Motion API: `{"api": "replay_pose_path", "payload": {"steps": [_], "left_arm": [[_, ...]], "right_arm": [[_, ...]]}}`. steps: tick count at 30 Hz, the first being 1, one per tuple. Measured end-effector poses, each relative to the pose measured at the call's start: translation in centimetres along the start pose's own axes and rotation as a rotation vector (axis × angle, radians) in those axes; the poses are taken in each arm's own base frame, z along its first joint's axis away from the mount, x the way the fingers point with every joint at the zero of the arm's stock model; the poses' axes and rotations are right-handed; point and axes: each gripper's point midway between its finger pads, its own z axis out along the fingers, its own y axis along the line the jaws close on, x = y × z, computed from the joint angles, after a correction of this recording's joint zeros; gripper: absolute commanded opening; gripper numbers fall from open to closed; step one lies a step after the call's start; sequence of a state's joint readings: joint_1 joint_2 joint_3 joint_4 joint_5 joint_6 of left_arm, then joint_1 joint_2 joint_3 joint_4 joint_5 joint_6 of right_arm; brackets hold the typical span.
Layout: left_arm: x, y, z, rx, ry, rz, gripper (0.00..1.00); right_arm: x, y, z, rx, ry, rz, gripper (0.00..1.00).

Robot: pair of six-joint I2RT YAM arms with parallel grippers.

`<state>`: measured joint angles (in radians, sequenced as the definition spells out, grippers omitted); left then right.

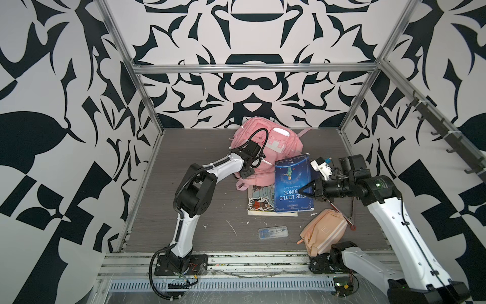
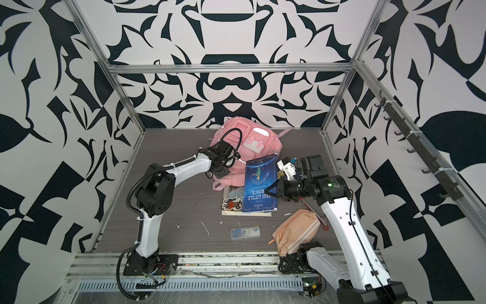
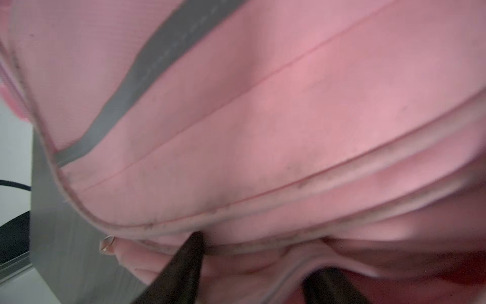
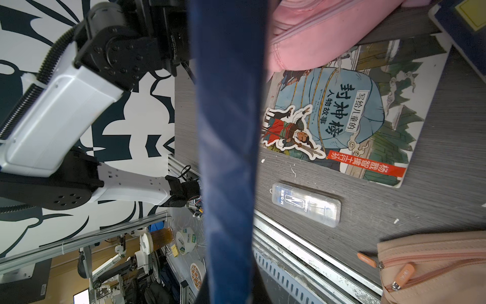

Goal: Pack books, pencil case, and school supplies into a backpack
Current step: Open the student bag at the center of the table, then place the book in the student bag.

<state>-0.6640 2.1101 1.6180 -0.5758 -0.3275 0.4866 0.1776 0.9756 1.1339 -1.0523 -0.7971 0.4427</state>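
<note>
The pink backpack [image 1: 276, 139] [image 2: 252, 136] lies at the back of the table. My left gripper [image 3: 260, 252] is at its near left edge, closing on a fold of its rim [image 3: 263, 118], with one finger under the lip. My right gripper [image 1: 306, 190] [image 4: 231, 287] is shut on the blue "Little Prince" book [image 1: 292, 181] [image 2: 259, 184] and holds it tilted above the table. The illustrated book [image 1: 260, 202] [image 4: 355, 113] lies flat beneath it. A navy book with a yellow label [image 4: 465, 23] shows in the right wrist view. The peach pencil case [image 1: 323, 231] and clear supplies box [image 1: 273, 233] [image 4: 306, 204] lie near the front.
A thin red-tipped rod [image 1: 342, 213] lies beside the pencil case. Aluminium rails [image 1: 236, 260] run along the front edge between the two arm bases. Patterned walls close in the back and both sides, with a hook rail [image 1: 434, 126] on the right.
</note>
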Motion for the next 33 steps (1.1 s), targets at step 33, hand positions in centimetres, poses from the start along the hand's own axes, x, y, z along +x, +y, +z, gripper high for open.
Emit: {"api": "replay_pose_path", "payload": {"steps": [33], "left_arm": [[-1.7,3.5,-23.5,0.238,-0.147,-0.938,0.00]], "right_arm": [[-2.7,-3.2,5.6,-0.097,0.050,0.060,0.00]]}}
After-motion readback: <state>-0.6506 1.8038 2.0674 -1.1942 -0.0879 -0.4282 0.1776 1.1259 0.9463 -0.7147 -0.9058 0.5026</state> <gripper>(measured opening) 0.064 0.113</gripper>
